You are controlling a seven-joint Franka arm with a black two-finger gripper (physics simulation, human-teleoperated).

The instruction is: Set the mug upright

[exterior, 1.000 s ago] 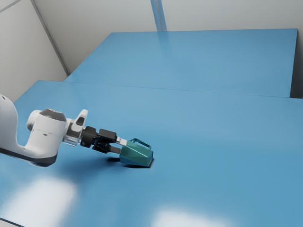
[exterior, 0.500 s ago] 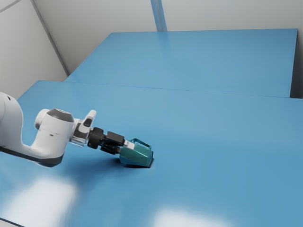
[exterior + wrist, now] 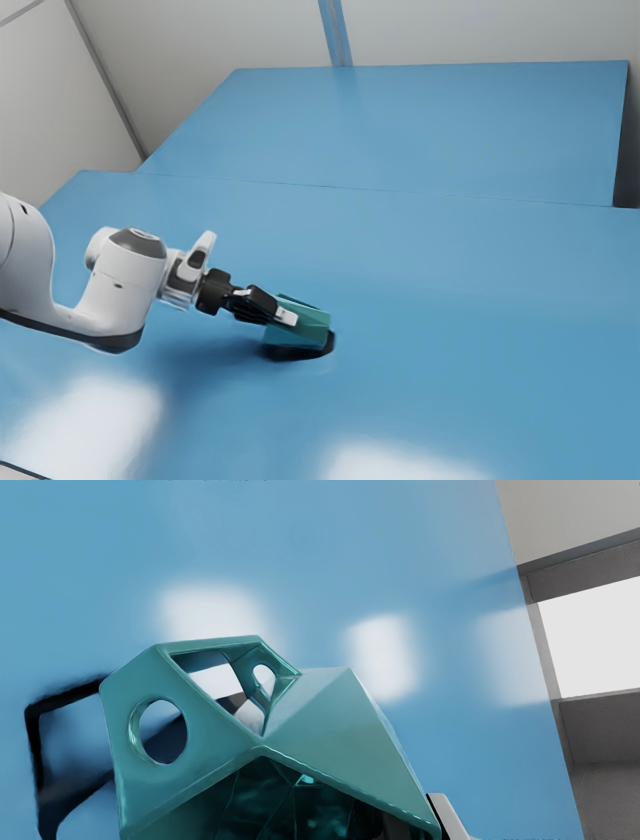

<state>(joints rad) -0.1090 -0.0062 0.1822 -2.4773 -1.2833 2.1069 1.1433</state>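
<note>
Reaches in from the exterior view's left w/ black gripper (image 3: 288, 317), fingers nearly tog., pinching wall of teal mug (image 3: 311, 326): one inside mouth, one (image 3: 449, 816) against outside. Holds mug tipped on its side, not upright, w/ mouth toward gripper & base to the exterior view's right. Sits over near blue table (image 3: 470, 310), dark shadow (image 3: 300, 353) underneath; can't tell if touching tabletop.

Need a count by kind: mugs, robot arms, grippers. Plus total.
Teal mug: 1
White robot arm: 1
Black gripper: 1
Total: 3
</note>
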